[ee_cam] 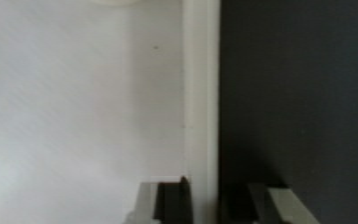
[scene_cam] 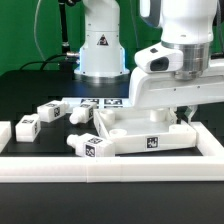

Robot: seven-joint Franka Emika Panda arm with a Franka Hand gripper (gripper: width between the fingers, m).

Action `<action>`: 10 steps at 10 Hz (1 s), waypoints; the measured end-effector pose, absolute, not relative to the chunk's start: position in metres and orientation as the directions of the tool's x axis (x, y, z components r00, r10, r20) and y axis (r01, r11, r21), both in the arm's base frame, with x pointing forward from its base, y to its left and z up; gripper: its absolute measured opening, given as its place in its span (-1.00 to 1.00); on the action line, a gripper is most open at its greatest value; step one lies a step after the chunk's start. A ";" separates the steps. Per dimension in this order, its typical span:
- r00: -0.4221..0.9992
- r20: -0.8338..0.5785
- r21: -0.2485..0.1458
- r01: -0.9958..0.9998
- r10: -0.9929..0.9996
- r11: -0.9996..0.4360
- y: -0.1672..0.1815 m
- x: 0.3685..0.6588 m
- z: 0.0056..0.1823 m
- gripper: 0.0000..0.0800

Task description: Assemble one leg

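Observation:
Several white legs with marker tags lie on the dark table: one at the exterior view's far left [scene_cam: 27, 126], two beside it [scene_cam: 50, 113] [scene_cam: 78, 116], and one by the front rim [scene_cam: 88, 147]. The large white tabletop [scene_cam: 135, 130] lies at the middle right. My gripper [scene_cam: 186, 112] is down at the tabletop's edge on the exterior view's right. In the wrist view the gripper [ee_cam: 220, 206] straddles the tabletop's raised rim [ee_cam: 201, 120], with one finger [ee_cam: 158, 205] over the white side and the other on the dark side. The jaws look shut on the rim. No leg is held.
The marker board [scene_cam: 96, 103] lies behind the legs. A white frame rim [scene_cam: 110, 165] runs along the front and up both sides. The robot's base [scene_cam: 100, 50] stands at the back. Dark table [ee_cam: 300, 100] shows beside the tabletop.

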State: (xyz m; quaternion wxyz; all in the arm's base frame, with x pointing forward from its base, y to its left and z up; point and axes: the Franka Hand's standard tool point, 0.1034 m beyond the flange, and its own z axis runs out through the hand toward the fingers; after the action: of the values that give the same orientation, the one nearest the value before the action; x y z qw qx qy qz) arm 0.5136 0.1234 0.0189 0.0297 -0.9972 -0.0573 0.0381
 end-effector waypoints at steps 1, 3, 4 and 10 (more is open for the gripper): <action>0.991 -0.073 -0.064 0.112 0.117 -0.992 0.123 0.514 0.019 -0.86; 0.992 -0.072 -0.063 0.100 0.105 -0.993 0.123 0.514 0.018 -0.86; 0.993 -0.065 -0.067 0.093 0.097 -0.993 0.119 0.522 0.020 -0.86; 0.998 -0.020 -0.075 0.050 0.051 -0.996 0.113 0.571 0.017 -0.86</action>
State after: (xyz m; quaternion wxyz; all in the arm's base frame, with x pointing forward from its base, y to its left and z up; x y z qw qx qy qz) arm 0.5707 0.1129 0.0169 0.0370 -0.9989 -0.0252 0.0109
